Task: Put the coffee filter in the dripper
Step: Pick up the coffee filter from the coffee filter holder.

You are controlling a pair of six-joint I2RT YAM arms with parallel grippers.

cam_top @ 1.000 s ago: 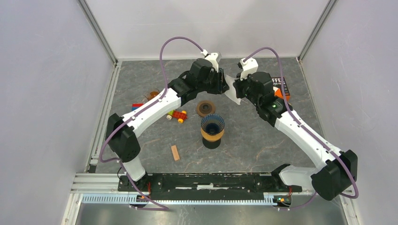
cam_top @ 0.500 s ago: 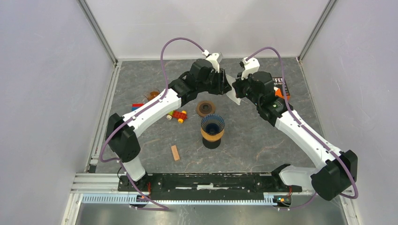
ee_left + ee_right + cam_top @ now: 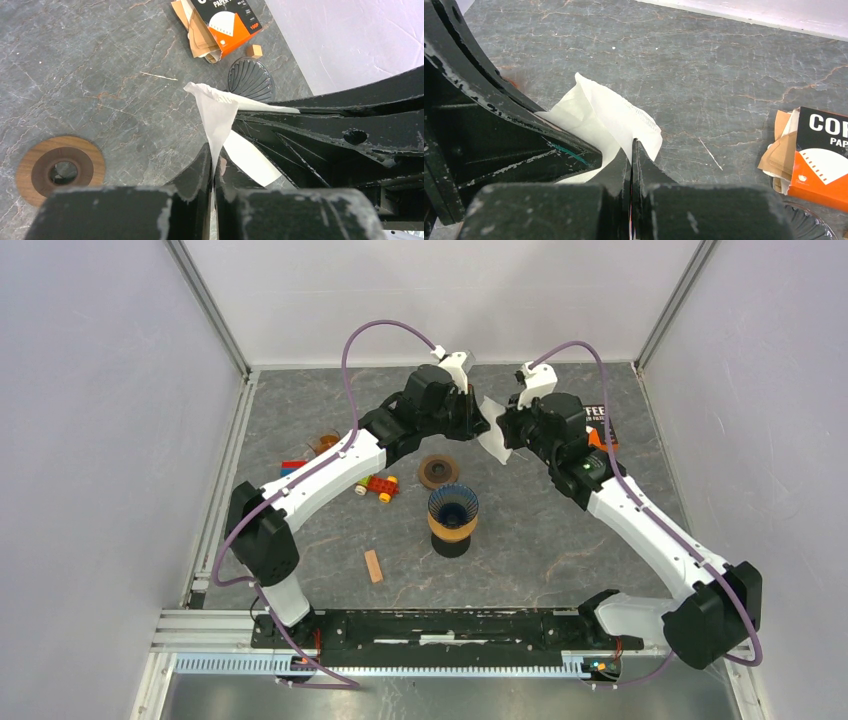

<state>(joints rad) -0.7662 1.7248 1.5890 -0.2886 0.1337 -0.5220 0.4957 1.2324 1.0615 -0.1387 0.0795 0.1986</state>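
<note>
A white paper coffee filter [image 3: 492, 430] hangs in the air at the back of the table, held between both grippers. My left gripper [image 3: 478, 418] is shut on one edge of the coffee filter [image 3: 216, 112]. My right gripper [image 3: 505, 430] is shut on the other side of the coffee filter [image 3: 616, 115]. The filter looks partly pulled open between them. The dripper [image 3: 453, 510], dark blue and ribbed inside with a tan band, stands upright on a black base at mid table, nearer than both grippers.
An orange and black filter box [image 3: 600, 426] with loose brown filters lies back right. A wooden ring [image 3: 438, 472] lies behind the dripper. A black ribbed disc [image 3: 250, 79] lies near the box. Toy bricks [image 3: 378, 486] and a wooden block [image 3: 373, 566] lie left.
The two grippers have shifted slightly at the back with the filter between them; the filter now looks a little more spread open. The dripper has not moved.
</note>
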